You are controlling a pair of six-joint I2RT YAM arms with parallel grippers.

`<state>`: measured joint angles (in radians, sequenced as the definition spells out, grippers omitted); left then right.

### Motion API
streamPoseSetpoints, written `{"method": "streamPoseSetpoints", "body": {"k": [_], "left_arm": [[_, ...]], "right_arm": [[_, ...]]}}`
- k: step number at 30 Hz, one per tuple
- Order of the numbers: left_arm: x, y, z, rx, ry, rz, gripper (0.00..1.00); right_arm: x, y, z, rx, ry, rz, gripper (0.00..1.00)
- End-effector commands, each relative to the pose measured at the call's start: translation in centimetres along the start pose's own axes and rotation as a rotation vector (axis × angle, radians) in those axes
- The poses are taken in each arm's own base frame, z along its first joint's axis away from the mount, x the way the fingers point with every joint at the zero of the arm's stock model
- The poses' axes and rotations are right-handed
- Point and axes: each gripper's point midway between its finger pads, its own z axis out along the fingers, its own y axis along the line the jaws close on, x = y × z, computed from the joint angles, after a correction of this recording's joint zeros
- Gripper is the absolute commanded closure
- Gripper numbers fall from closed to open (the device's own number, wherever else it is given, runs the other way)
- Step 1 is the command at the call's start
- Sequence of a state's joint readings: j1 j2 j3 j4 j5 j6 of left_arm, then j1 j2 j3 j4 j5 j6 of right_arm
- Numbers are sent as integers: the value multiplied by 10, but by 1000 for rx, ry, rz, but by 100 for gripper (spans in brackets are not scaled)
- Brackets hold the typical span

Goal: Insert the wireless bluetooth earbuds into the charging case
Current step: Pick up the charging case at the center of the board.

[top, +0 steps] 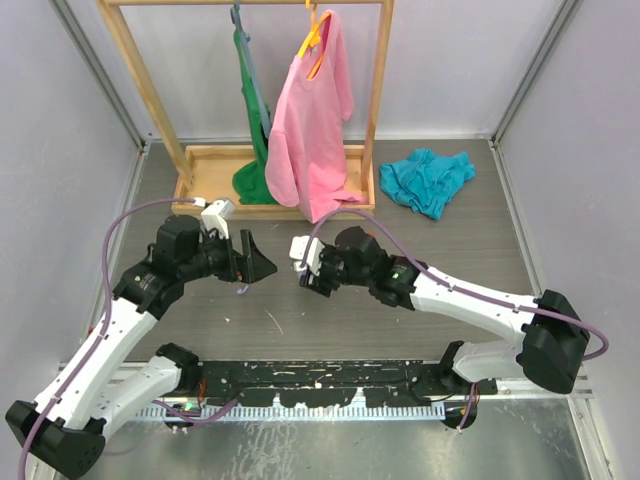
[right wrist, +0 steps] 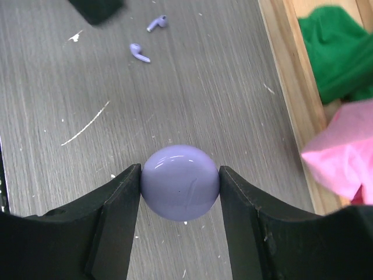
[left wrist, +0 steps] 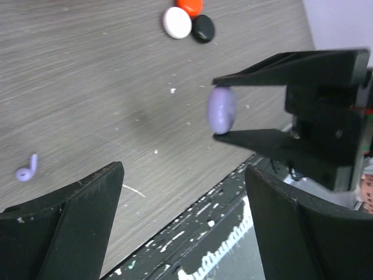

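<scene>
My right gripper [right wrist: 180, 175] is shut on the round lilac charging case [right wrist: 180, 182], one finger on each side, holding it above the table. The left wrist view shows that case [left wrist: 221, 109] edge-on between the right fingers. Two lilac earbuds [right wrist: 140, 52] [right wrist: 157, 22] lie on the wood-grain table beyond the case. One of them [left wrist: 26, 169] also lies to the left of my left gripper [left wrist: 183, 175], which is open with nothing between its fingers. From above, the two grippers [top: 262, 265] [top: 305, 277] face each other closely, a lilac earbud [top: 241, 289] below the left one.
Round red [left wrist: 189, 6], white [left wrist: 176, 22] and black [left wrist: 203, 28] pieces sit together on the table. A wooden rack [top: 215, 155] with a green garment [top: 252, 120] and a pink one [top: 312, 120] stands behind. A teal cloth [top: 428, 180] lies at the back right. The black rail [left wrist: 210, 233] runs along the near edge.
</scene>
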<state>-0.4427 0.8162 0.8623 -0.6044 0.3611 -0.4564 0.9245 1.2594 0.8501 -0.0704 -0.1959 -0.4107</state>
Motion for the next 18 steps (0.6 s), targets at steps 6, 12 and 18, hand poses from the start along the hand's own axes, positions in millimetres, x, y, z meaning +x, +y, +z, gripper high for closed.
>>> {"method": "streamPoseSetpoints", "body": {"k": [6, 12, 18], "left_arm": [[-4, -37, 13, 241, 3, -60, 31], [3, -39, 22, 285, 37, -90, 44], [7, -37, 27, 285, 61, -97, 50]], "right_arm": [[-64, 9, 5, 10, -161, -374, 52], [-75, 12, 11, 2, -176, -427, 52], [-81, 17, 18, -11, -184, -447, 52]]}}
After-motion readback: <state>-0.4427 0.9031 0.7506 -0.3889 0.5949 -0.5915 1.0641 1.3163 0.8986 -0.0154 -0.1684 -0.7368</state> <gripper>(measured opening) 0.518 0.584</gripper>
